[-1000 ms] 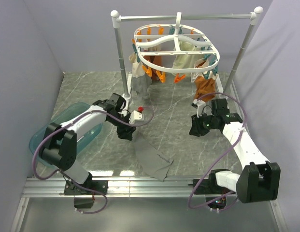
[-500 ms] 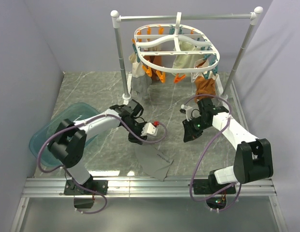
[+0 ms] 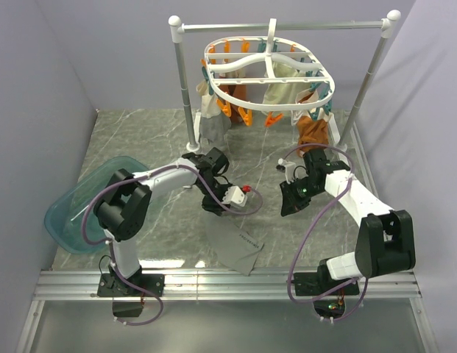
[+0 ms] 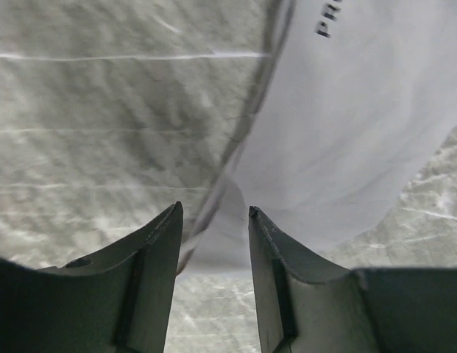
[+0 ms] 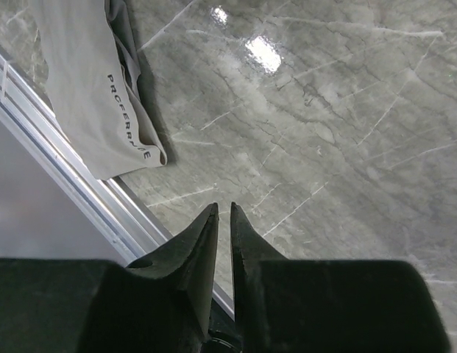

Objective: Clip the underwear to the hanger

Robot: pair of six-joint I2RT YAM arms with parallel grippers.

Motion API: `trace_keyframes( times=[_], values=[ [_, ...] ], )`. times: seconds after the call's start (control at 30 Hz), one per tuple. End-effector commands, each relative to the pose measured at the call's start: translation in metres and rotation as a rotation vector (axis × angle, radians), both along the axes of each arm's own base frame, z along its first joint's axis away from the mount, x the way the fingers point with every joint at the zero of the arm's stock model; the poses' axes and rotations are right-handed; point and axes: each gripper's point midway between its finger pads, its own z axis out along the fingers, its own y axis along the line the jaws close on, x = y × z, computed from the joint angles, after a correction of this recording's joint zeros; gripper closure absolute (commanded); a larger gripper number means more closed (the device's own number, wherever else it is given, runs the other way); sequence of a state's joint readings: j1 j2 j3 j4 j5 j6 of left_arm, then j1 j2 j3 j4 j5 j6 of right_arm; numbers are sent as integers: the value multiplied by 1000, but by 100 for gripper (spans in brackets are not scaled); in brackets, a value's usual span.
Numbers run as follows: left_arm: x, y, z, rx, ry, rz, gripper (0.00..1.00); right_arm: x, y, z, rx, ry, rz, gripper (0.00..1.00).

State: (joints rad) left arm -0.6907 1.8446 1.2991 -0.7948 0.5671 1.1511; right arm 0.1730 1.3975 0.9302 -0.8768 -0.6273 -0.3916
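Note:
The grey underwear (image 3: 232,244) lies flat on the marble table near the front edge. It also shows in the left wrist view (image 4: 346,125) and the right wrist view (image 5: 88,110). My left gripper (image 3: 213,210) hangs low over its upper left corner. It is open, and the edge of the cloth lies between the fingertips (image 4: 213,209), with the cloth reaching out past the right one. My right gripper (image 3: 288,207) hovers over bare table to the right of the underwear. It is barely open, a thin slit with nothing in it (image 5: 223,207). The white oval hanger (image 3: 270,59) with orange and teal pegs hangs at the back.
A white rail stand (image 3: 287,27) carries the hanger. A brown-orange garment (image 3: 313,132) and cream cloths (image 3: 210,110) are pegged to the hanger. A teal basin (image 3: 70,217) sits at the left. A metal rail (image 3: 213,283) runs along the table's front edge.
My left arm has swung right and down onto the underwear's upper corner, its jaws narrowing a little. The right gripper has moved left over the table and narrowed.

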Motion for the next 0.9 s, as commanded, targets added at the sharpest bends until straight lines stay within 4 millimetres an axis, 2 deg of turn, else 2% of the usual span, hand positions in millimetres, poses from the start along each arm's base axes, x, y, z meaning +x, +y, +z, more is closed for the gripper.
trace_keyframes(
  times=[0.0, 0.13, 0.23, 0.5, 0.7, 0.8, 0.87],
  values=[
    [-13, 1, -1, 18, 38, -75, 54, 8, 1, 12, 23, -20, 1, 80],
    [-22, 8, -9, 69, 91, -95, 55, 10, -1, 13, 26, -23, -2, 81],
    [-21, 7, -10, 79, 102, -91, 58, 11, -3, 13, 26, -21, -7, 81],
    [-19, 3, -3, 64, 86, -91, 81, 10, -5, 12, 26, -20, -5, 81],
    [-23, 5, 13, 38, 70, -83, 96, 10, -5, 12, 28, -14, -9, 81],
    [-25, 7, 29, 19, 43, -77, 100, 12, -6, 13, 29, -24, -9, 82],
    [-25, 8, 49, -14, -4, -67, 100, 13, -5, 15, 34, -31, -10, 82]
  ],
)
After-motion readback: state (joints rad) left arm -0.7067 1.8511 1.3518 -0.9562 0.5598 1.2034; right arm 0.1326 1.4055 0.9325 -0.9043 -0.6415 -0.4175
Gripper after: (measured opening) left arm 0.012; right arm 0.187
